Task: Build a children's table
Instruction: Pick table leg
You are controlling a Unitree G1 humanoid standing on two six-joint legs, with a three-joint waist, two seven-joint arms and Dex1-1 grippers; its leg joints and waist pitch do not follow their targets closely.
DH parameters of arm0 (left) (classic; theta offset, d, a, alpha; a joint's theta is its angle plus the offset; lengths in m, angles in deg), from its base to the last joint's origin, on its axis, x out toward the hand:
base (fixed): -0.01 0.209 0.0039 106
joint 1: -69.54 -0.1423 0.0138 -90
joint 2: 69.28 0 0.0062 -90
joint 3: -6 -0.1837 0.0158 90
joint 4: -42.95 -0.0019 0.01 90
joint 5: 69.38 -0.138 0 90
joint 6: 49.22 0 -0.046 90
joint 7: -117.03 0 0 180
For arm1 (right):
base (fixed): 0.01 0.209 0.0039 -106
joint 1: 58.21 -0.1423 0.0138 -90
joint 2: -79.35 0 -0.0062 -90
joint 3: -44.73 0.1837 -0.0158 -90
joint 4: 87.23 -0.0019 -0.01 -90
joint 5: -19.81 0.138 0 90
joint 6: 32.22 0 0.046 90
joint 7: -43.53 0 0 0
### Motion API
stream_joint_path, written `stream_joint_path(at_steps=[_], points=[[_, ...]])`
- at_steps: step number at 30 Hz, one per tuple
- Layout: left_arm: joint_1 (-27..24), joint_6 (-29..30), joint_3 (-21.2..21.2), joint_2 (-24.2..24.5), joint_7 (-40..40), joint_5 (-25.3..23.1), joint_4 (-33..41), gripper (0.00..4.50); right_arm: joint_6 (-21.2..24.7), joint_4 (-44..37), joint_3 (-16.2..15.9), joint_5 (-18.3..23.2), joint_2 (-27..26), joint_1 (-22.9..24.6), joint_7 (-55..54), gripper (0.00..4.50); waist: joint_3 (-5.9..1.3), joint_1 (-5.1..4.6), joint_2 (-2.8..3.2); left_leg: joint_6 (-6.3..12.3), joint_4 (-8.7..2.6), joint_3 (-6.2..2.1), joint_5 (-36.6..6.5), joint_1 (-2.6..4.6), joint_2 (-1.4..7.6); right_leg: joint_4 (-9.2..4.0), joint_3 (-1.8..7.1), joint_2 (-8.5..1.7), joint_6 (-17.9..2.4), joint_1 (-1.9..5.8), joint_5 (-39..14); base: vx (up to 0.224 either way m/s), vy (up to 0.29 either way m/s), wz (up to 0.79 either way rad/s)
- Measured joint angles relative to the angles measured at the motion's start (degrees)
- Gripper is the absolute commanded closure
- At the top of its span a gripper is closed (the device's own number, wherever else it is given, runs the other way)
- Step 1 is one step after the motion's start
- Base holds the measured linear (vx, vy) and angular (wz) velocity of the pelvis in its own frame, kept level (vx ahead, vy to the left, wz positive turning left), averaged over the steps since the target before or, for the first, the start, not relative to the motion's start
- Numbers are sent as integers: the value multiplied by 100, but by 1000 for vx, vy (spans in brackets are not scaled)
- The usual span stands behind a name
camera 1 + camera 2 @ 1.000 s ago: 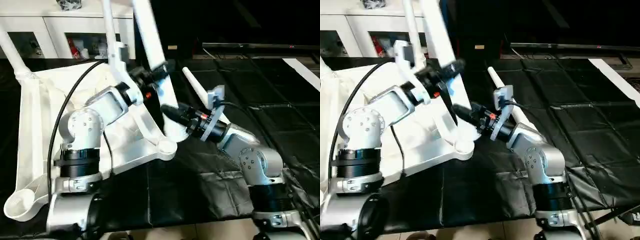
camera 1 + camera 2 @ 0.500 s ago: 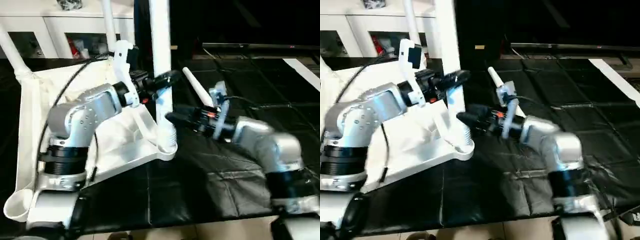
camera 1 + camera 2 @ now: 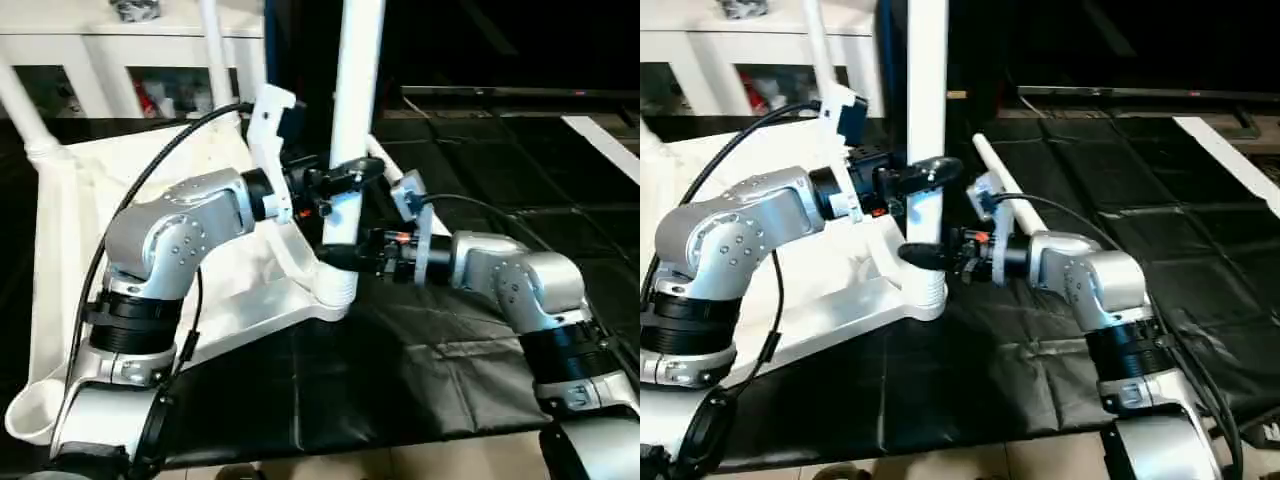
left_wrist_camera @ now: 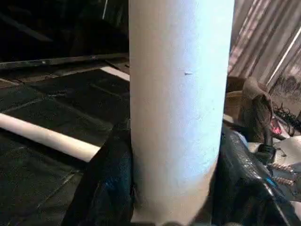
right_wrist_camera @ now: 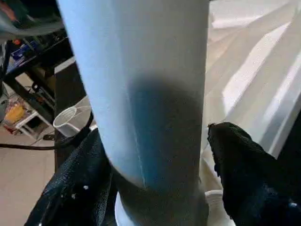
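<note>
Inspection of the assembly at this moment. The table top [image 3: 70,230] lies upside down, ribbed underside up, on the black-covered surface [image 3: 420,370]. One leg [image 3: 356,110] stands nearly upright with its foot end at the near corner socket [image 3: 335,292]; its long axis runs vertical, straight up out of the socket.

The left gripper [image 3: 340,180] pinches this leg partway up, a finger pressed to each side of the tube, as the left wrist view confirms. The right gripper [image 3: 338,260] sits lower, just above the socket, its fingers [image 5: 244,165] spread around the leg; on the right wrist view a gap shows on one side, so I judge it brackets the tube rather than clamps it.

Two further legs [image 3: 215,50] already rise from the far corners. A spare leg [image 3: 1005,195] lies flat on the black surface behind the right arm.

Judgement: the coming move turns on the leg's axis staying in line with the socket bore. The right gripper is the nearer to the joint and best placed to steady the base while the left presses down.
</note>
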Motion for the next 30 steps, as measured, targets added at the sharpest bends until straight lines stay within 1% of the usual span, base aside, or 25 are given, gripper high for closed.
stream_joint_path(at_steps=[3,5,6,8,9,10,13,16,20,22,25,26,27,28,30], points=[[0,0,-21,14,52,0,44,266,23,1,0,3,-38,0,3,127,0,-7,-1,0,0,0,0,0,0,0,0,0,-6,0,4,0,0,0],[0,0,-57,23,95,-1,68,266,67,4,0,6,-62,0,7,156,0,-8,-2,0,0,0,0,2,0,2,0,0,-5,0,3,0,0,0],[0,0,-68,26,102,-4,68,266,84,6,0,8,-73,0,10,156,0,-9,-2,0,0,0,0,2,0,3,0,0,-2,0,1,0,0,0],[0,-1,-85,49,108,-13,68,266,119,6,-7,37,-89,0,20,175,0,-8,-2,-1,0,0,0,2,0,3,0,0,4,0,-2,0,0,0],[0,-2,-88,52,112,-14,68,266,130,6,-9,48,-90,0,21,175,0,-8,-2,-1,0,0,0,2,0,3,0,0,4,0,-3,0,0,0],[0,-4,-90,55,115,-16,68,266,138,7,-9,56,-90,0,24,196,0,-8,-2,-1,1,0,0,2,0,3,1,0,5,0,-3,0,0,0],[0,-4,-94,56,119,-23,47,266,140,2,-40,64,-105,-12,81,207,0,-8,-3,-1,1,1,0,2,0,3,0,0,5,0,-3,0,0,0],[0,-4,-98,66,124,-27,46,266,140,19,-45,54,-120,-27,85,234,0,-7,-4,-1,1,0,0,2,0,3,1,0,5,0,-3,0,0,0],[15,-25,-95,41,114,-98,-10,266,107,58,-62,47,-168,-38,67,242,0,-3,-4,-1,1,0,0,1,0,3,0,0,4,0,-2,0,0,0],[71,-25,-70,-16,71,-119,-85,266,85,74,-10,49,-201,-39,44,244,0,0,-4,-1,2,0,0,0,0,3,0,0,1,0,0,0,0,0],[179,-20,76,-124,-49,-107,-212,266,16,117,68,56,-248,-111,-70,248,0,-6,-4,-1,4,0,0,1,0,5,1,0,1,0,0,0,0,0],[190,-20,136,-157,-94,-94,-213,210,1,115,104,61,-257,-134,-76,249,0,-9,-4,-1,4,0,0,1,0,6,1,0,-1,0,1,0,0,0],[200,-9,175,-215,-164,-62,-220,210,-7,112,130,73,-259,-135,-76,249,0,-8,-4,-1,4,0,0,1,0,5,0,0,-1,0,1,0,0,0],[219,12,282,-300,-269,13,-265,196,-21,110,168,88,-276,-136,-91,249,0,-7,-4,0,4,0,0,1,0,6,0,0,-16,0,10,0,0,0],[287,25,482,-438,-368,168,-295,196,-29,186,172,79,-310,-128,-147,249,0,-6,-5,0,5,0,0,0,0,6,0,0,-22,0,14,0,0,0]])
